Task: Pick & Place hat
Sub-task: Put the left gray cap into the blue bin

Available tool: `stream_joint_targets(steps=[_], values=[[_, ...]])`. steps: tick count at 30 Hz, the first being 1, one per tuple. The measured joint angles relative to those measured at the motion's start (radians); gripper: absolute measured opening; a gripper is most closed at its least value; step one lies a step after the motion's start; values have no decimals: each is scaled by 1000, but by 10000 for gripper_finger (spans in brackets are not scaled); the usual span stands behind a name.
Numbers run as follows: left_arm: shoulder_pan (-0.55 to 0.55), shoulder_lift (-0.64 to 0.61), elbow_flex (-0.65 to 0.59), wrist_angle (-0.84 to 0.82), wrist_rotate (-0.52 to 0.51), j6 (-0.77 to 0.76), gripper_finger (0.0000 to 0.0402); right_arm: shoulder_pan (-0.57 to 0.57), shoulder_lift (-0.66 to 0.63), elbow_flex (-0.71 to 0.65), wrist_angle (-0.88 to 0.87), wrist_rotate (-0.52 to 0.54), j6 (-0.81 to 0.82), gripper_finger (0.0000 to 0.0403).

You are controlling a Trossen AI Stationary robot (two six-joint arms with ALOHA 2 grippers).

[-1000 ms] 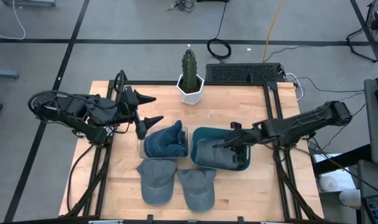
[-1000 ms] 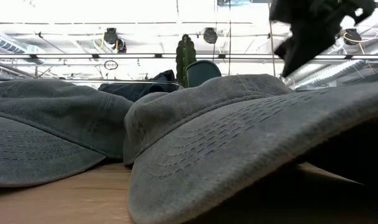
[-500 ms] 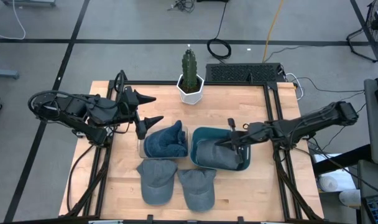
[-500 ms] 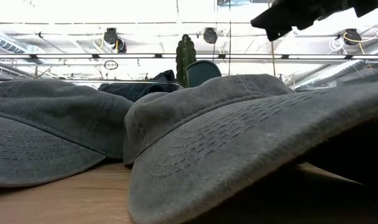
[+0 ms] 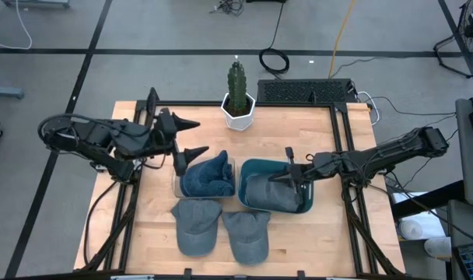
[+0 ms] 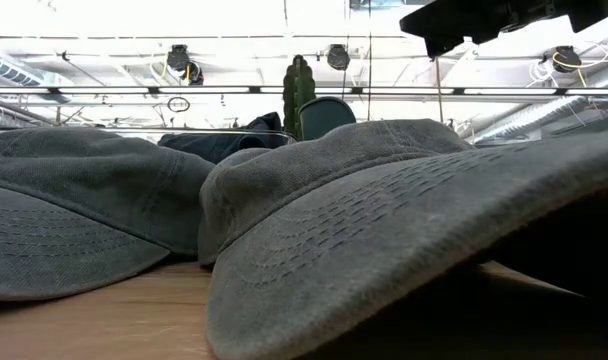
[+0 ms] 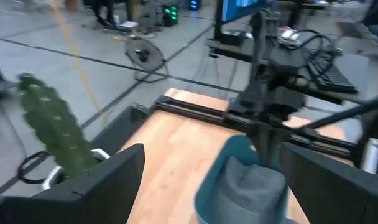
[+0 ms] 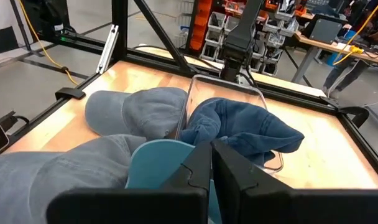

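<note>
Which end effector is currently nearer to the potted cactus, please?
Left. The left end effector sits just beside the potted cactus; the right end effector is farther off, over the teal bin.

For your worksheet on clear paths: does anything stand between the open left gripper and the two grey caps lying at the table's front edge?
Yes. The dark blue hat in its clear tray lies between the left gripper and the two grey caps.
</note>
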Motion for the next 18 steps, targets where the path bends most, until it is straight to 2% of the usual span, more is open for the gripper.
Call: stream_joint_targets(steps=[6, 12, 15, 18], values=[[-20, 61, 0, -22, 205, -30, 379, 0, 0, 0, -8, 0, -3, 4], [-35, 121, 0, -26, 193, 15, 379, 0, 0, 0, -9, 1, -3, 4], [-36, 142, 0, -67, 202, -36, 379, 0, 0, 0, -11, 1, -3, 4], [-50, 160, 0, -100, 287, -65, 379, 0, 0, 0, -13, 1, -1, 4]])
